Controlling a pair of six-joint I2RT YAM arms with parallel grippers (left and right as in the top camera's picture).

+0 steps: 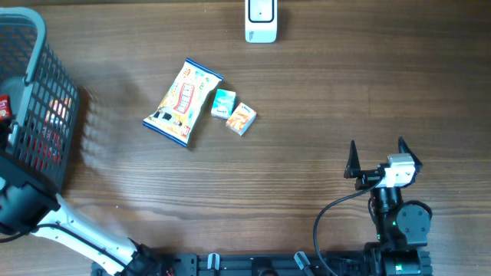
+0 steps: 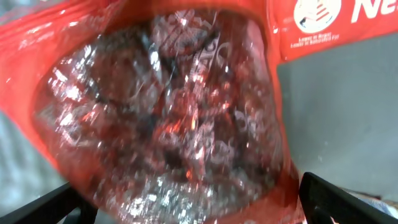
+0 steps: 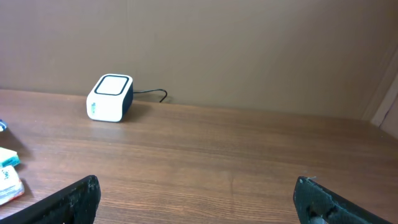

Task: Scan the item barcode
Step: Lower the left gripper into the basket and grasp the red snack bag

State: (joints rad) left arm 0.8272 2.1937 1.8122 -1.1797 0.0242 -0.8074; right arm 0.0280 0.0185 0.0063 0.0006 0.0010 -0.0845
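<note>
A red snack bag (image 2: 168, 106) with a shiny clear window fills the left wrist view, lying inside the black mesh basket (image 1: 31, 100). My left gripper (image 2: 199, 202) is open right over it, one finger (image 2: 339, 202) on each side of the bag's lower end. The bag shows only as red patches (image 1: 52, 115) through the mesh in the overhead view. The white barcode scanner (image 1: 261, 21) stands at the table's far edge, also in the right wrist view as the scanner (image 3: 110, 98). My right gripper (image 1: 377, 157) hangs open and empty over the near right of the table.
A colourful flat packet (image 1: 182, 102), a small teal box (image 1: 223, 103) and a small orange box (image 1: 241, 119) lie mid-table. The basket's grey floor (image 2: 342, 112) shows beside the bag. The scanner's cable (image 3: 152, 93) runs along the wall.
</note>
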